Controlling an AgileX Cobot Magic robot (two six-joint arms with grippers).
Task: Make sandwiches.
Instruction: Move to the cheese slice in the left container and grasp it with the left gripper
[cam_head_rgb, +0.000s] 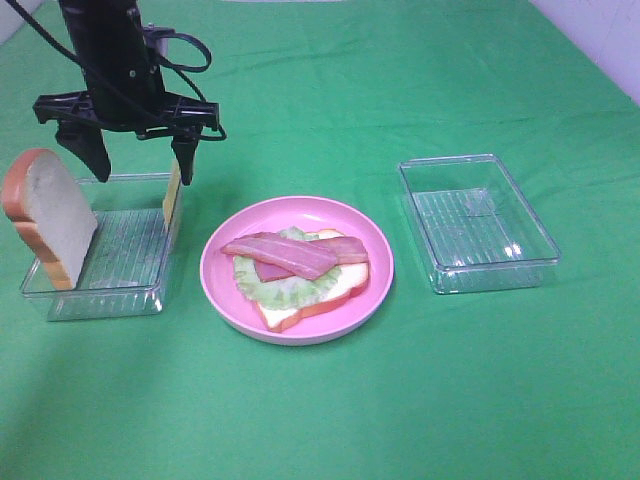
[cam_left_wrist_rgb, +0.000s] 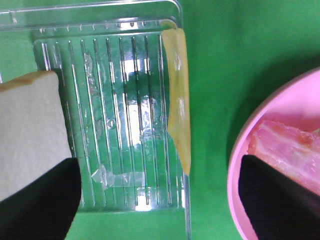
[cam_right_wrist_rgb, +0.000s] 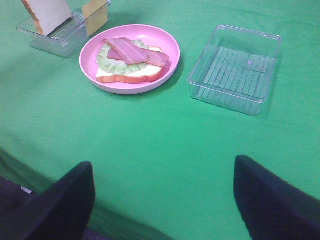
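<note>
On the pink plate (cam_head_rgb: 225, 290) lies an open sandwich (cam_head_rgb: 300, 272): a bread slice, a lettuce leaf and meat strips (cam_head_rgb: 290, 252) on top. A thin yellow cheese slice (cam_head_rgb: 172, 196) stands on edge against the right wall of the left clear tray (cam_head_rgb: 120, 262). A second bread slice (cam_head_rgb: 50, 215) leans at that tray's left end. My left gripper (cam_head_rgb: 135, 165) hangs open above this tray, its fingers (cam_left_wrist_rgb: 37, 200) straddling the cheese (cam_left_wrist_rgb: 179, 100) and touching nothing. My right gripper (cam_right_wrist_rgb: 165, 205) is open and empty, high over the cloth near the table's front edge.
An empty clear tray (cam_head_rgb: 478, 222) stands to the right of the plate. Green cloth (cam_head_rgb: 400, 400) covers the whole table. The left wrist view shows the plate's rim (cam_left_wrist_rgb: 270, 105) close beside the left tray's wall.
</note>
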